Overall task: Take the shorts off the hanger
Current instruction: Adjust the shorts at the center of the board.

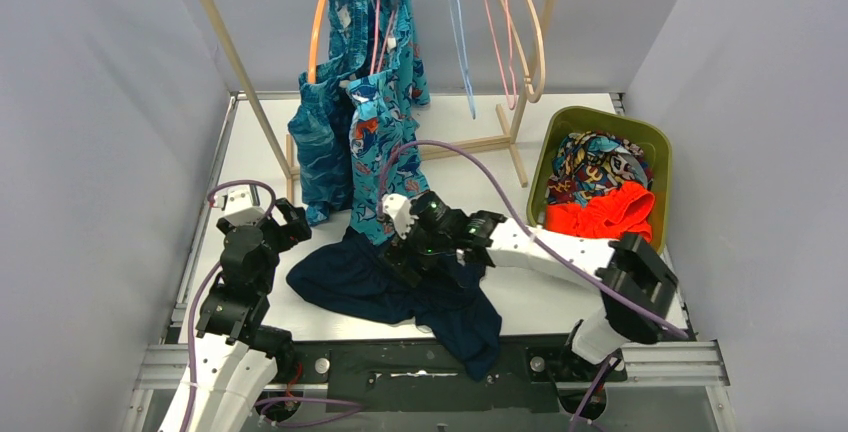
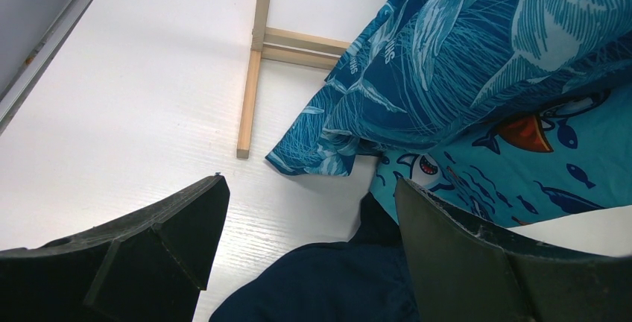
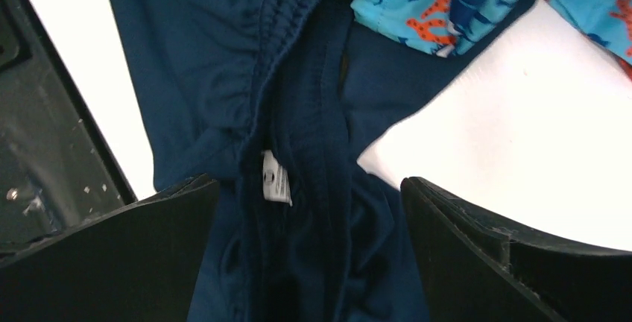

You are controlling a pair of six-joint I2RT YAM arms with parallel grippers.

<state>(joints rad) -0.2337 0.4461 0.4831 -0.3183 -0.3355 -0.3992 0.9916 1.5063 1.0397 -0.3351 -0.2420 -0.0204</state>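
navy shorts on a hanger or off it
Off: the navy shorts lie crumpled on the table, with the right gripper open over their waistband.

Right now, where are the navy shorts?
Top view: the navy shorts lie on the table near its front, between the arms, under the open right gripper.

From above, the right claw [image 1: 402, 257] is black against the navy shorts [image 1: 345, 282] — its fingertips cannot be made out. In the right wrist view the print on the white label [image 3: 276, 177] is too small to read. In the basket [image 1: 658, 152] the red shorts [image 1: 600, 214] cover part of the patterned pair [image 1: 590, 167]. The rack leg [image 2: 250, 98] runs off the left wrist view's top edge.
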